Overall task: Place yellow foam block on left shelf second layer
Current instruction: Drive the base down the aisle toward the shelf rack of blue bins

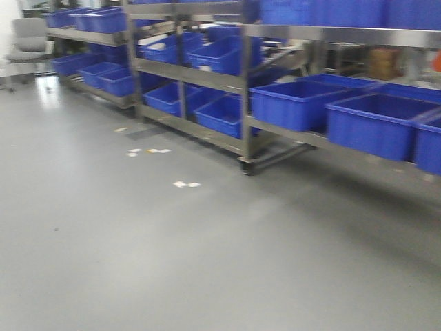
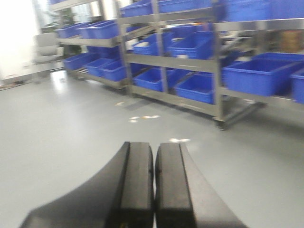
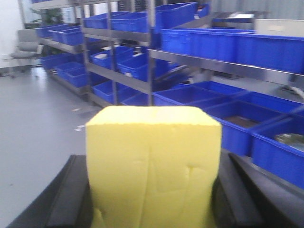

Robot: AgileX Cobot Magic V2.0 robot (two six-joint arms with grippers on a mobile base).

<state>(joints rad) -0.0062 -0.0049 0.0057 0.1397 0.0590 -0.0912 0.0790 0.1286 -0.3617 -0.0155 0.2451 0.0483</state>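
Observation:
The yellow foam block (image 3: 153,166) fills the middle of the right wrist view, squeezed and creased between the two black fingers (image 3: 71,194) of my right gripper (image 3: 153,190), which is shut on it. My left gripper (image 2: 154,164) hangs above the grey floor with its two black pads pressed together and nothing between them. Metal shelf racks (image 1: 245,83) stand ahead, running from the far left to the near right; the leftmost rack (image 1: 89,38) is far back near the wall. Neither gripper shows in the front view.
Blue plastic bins (image 1: 375,124) fill every shelf level. A grey office chair (image 1: 29,41) stands at the far left. Scraps of tape or paper (image 1: 186,184) lie on the grey floor (image 1: 172,262). The near rack rests on a caster (image 1: 247,167).

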